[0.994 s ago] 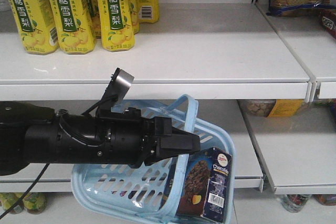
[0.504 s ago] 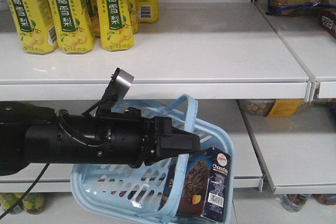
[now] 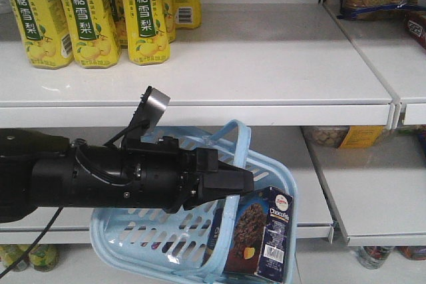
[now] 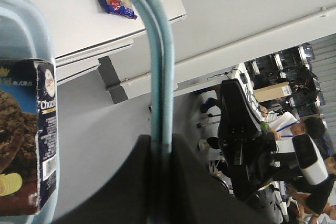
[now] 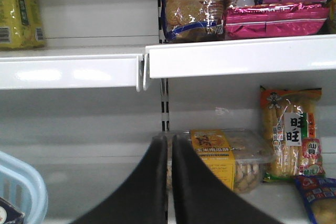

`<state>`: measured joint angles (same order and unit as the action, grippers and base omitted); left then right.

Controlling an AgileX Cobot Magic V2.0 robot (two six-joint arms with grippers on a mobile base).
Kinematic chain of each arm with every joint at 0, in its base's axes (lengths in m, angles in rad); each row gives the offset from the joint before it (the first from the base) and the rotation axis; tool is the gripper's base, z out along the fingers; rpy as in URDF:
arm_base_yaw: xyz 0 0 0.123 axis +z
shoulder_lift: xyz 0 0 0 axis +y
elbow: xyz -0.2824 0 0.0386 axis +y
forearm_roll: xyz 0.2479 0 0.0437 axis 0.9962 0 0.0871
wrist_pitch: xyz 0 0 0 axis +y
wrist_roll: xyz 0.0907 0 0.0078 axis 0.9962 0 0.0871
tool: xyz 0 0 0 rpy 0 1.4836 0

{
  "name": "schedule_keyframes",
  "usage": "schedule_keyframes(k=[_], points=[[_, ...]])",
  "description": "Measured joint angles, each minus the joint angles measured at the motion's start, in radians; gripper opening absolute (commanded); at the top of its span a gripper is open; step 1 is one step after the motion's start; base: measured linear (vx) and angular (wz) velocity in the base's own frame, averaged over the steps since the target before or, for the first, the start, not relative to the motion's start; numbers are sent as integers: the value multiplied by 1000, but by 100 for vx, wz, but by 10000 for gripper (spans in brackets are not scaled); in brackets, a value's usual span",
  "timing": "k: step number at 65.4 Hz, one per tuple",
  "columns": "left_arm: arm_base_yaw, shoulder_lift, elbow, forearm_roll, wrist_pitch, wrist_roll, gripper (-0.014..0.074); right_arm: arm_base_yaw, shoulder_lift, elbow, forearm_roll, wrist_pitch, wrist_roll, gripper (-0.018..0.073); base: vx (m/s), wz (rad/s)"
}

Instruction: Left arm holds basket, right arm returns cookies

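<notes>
A: L gripper (image 3: 243, 181)?
B: Black, tapered. Jaws clamped on one hoop handle of the basket (image 3: 133, 234).
A: Basket?
B: Lt blue, slotted sides, hangs under the L gripper.
A: Cookies (image 3: 258, 234)?
B: Navy/brown box, upright in basket, just below the L gripper tip, barcode side showing.
A: R gripper (image 5: 169, 153)?
B: Black fingers pressed together, nothing btwn. Basket corner low to its left.

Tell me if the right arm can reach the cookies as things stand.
Probably yes: the cookies stand upright at the basket's right end, top uncovered; the left gripper clamps the handle beside them. The right gripper, shut, must open first.
</notes>
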<state>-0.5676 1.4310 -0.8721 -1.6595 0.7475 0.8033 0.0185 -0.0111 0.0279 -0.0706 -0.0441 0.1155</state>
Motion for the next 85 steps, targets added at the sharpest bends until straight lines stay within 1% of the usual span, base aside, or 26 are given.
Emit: schedule_keyframes(k=[8, 14, 27, 35, 48, 57, 65, 85], points=[[0, 0, 0, 0, 0, 0, -3, 0, 0, -3, 0, -15, 0, -9, 0, 0], [0, 0, 0, 0, 0, 0, -3, 0, 34, -45, 0, 3, 0, -9, 0, 0], [0, 0, 0, 0, 0, 0, -3, 0, 225, -202, 2, 56, 1, -9, 0, 0], [0, 0, 0, 0, 0, 0, -3, 0, 345, -254, 3, 74, 3, -9, 0, 0], [0, 0, 0, 0, 0, 0, -3, 0, 479, -262, 4, 60, 5, -9, 0, 0], [0, 0, 0, 0, 0, 0, -3, 0, 532, -262, 23, 51, 59, -7, 0, 0], [0, 0, 0, 0, 0, 0, -3, 0, 558, -262, 37, 37, 85, -1, 0, 0], [0, 0, 0, 0, 0, 0, -3, 0, 561, -262, 37, 7, 82, 16, 0, 0]])
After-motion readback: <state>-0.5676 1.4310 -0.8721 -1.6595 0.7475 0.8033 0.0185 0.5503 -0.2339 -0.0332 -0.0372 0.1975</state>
